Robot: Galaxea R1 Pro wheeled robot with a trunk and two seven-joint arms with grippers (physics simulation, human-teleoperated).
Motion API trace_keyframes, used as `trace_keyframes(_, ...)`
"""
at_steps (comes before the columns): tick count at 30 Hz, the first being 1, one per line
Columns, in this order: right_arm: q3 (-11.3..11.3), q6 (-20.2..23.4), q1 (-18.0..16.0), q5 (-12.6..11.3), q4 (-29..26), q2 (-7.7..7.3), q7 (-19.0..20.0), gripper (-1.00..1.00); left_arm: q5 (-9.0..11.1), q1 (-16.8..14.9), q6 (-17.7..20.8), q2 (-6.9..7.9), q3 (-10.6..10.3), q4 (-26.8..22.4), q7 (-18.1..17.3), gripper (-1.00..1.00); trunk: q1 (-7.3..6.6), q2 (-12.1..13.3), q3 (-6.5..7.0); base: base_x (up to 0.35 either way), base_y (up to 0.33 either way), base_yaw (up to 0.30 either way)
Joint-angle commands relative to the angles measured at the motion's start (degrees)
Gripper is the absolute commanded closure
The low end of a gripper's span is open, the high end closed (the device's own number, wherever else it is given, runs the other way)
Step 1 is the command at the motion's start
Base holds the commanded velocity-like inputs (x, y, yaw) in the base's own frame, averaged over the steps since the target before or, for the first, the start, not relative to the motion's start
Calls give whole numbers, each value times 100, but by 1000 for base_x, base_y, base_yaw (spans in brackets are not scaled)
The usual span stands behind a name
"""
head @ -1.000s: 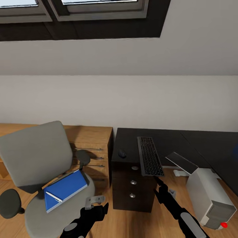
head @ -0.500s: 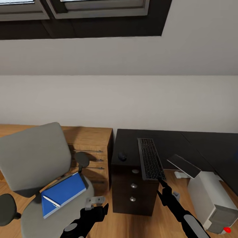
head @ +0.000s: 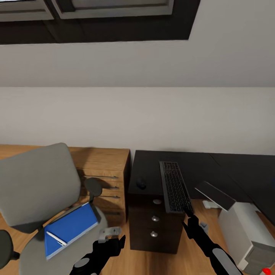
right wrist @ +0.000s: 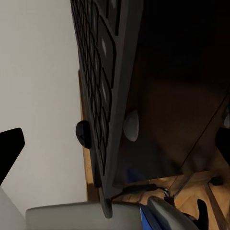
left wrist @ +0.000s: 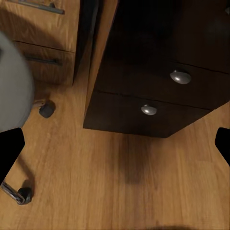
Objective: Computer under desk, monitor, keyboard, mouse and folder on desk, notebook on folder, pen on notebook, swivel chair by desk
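The black keyboard [head: 173,185] lies lengthwise on the dark desk [head: 198,164], its near end past the desk's front edge. My right gripper [head: 188,212] is at that end, open, with the keyboard's edge [right wrist: 103,96] between its spread fingers. The dark mouse [head: 141,183] sits left of the keyboard. A blue folder [head: 72,225] with a white pen [head: 56,238] on it rests on the grey swivel chair [head: 38,183]; I cannot tell a notebook apart from it. The white computer [head: 244,233] stands on the floor at right, the monitor [head: 215,195] tilted beside it. My left gripper [head: 112,237] hangs open, low by the chair.
A wooden dresser [head: 107,164] stands behind the chair, against the desk's left side. The desk's drawer block [left wrist: 158,81] with round knobs faces me over wood floor. A chair caster [left wrist: 46,109] is near the block's corner. Wall and a window are behind.
The whole picture has shifted slightly, so the camera has moved. My right gripper stays at the keyboard's near end. The left arm keeps its pose.
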Motion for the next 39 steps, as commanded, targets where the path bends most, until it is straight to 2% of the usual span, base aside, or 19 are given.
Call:
trace_keyframes(1,-15,53,-4,-50,3,1,4,-100,61,-6,7,6,-14,-8,58,-100,2,-3,-6,227,0,0)
trace_keyframes(21,-10,46,-4,-50,-1,1,2,-100,64,-6,6,6,-15,0,58,-100,2,-3,-6,65,0,0)
trace_keyframes(22,-8,46,-4,-50,-1,1,2,100,64,-6,6,6,-17,0,58,-100,2,-3,-6,3,0,0)
trace_keyframes(35,1,46,-4,-41,-8,1,2,100,65,-6,6,6,-27,5,58,-100,2,-3,-6,0,0,0)
trace_keyframes(39,2,44,-4,-37,-9,1,2,100,62,-6,6,6,-145,4,60,-100,-42,77,30,0,0,0)
